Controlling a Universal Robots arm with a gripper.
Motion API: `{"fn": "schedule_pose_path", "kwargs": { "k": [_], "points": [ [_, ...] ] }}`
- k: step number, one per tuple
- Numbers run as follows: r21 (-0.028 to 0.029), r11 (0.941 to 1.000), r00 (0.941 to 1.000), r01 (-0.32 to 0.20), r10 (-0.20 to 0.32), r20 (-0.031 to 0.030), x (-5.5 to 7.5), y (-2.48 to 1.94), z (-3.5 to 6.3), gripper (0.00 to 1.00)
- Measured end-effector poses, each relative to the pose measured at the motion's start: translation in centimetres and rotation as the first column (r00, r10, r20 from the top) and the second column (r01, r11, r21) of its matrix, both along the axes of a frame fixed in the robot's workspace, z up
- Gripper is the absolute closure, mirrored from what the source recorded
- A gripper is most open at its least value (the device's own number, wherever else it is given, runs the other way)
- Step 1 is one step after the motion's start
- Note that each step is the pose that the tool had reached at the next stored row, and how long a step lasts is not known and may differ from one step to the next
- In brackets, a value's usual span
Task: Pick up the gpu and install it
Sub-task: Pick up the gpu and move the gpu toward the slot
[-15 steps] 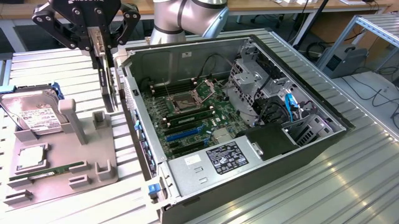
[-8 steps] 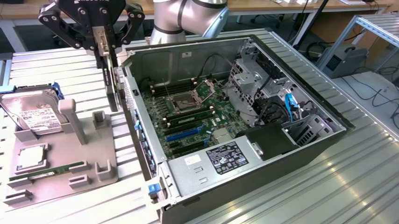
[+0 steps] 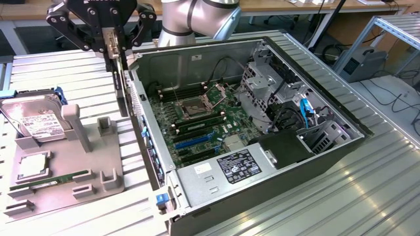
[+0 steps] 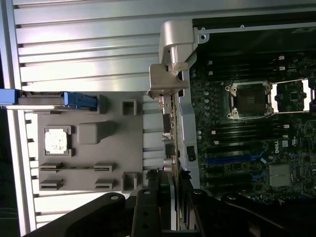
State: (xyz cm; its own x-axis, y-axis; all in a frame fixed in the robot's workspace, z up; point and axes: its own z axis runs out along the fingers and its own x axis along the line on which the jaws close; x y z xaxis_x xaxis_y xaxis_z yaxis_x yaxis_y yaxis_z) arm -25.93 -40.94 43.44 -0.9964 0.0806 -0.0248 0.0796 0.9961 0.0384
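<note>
The gpu (image 3: 122, 88) hangs upright and edge-on from my gripper (image 3: 113, 49), which is shut on its upper edge. It is held in the air over the gap between the grey parts tray (image 3: 66, 191) and the near wall of the open computer case (image 3: 196, 59). In the wrist view the gpu (image 4: 169, 128) runs edge-on away from my gripper (image 4: 168, 192), and its silver bracket (image 4: 168, 74) is at the far end. The card lies alongside the case's side wall, outside the motherboard (image 4: 247, 138). A blue expansion slot (image 3: 190, 142) lies free on the board.
The tray holds a hard drive (image 3: 36, 123), a processor (image 3: 31, 167) and a green memory stick (image 3: 52, 179). Inside the case are a drive cage (image 3: 262, 88), cables and a power supply (image 3: 229, 169). The ribbed metal table (image 3: 367, 196) stretches to the exterior view's right.
</note>
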Motion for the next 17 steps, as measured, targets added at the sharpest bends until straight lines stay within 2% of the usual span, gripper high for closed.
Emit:
{"fn": "schedule_pose_path", "kwargs": {
  "k": [17],
  "points": [
    [-0.0020, 1.0000, 1.0000, 0.000, 0.000, 0.0000, 1.2, 0.00, -0.01, 0.73]
  ]
}}
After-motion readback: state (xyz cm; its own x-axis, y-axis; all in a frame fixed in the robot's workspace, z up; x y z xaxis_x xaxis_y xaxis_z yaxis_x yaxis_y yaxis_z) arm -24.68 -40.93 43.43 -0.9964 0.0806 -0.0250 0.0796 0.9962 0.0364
